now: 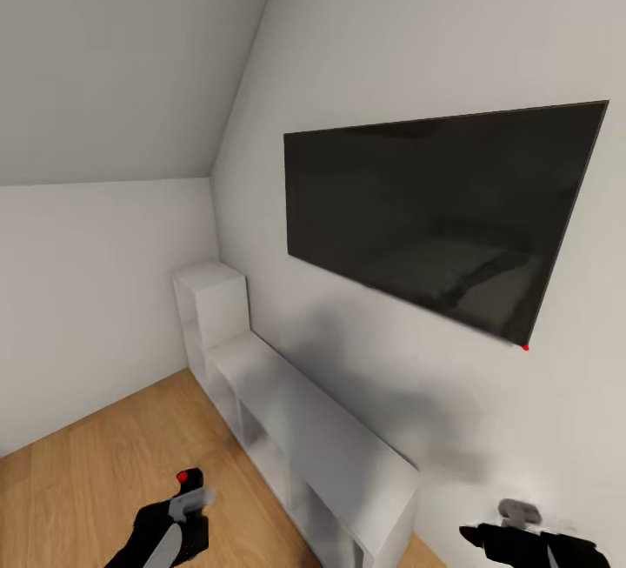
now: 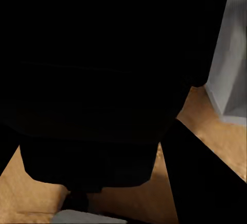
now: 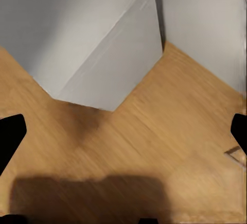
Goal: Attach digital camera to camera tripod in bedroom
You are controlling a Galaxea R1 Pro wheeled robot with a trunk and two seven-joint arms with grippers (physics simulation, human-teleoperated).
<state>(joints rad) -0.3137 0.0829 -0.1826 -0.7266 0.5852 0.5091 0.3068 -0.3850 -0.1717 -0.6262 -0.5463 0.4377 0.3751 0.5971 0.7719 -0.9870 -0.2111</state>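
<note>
Black camera (image 1: 184,485) with its red dot sits gripped in the left hand (image 1: 178,520) at seven o'clock; right hand (image 3: 123,141) spread open, empty. Tripod unseen, so attaching remains.

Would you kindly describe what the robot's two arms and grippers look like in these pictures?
Both are matte black. The left gripper has a light grey finger section running along it. The right gripper carries a small grey block on top of its black body. No cables or markings are visible.
</note>
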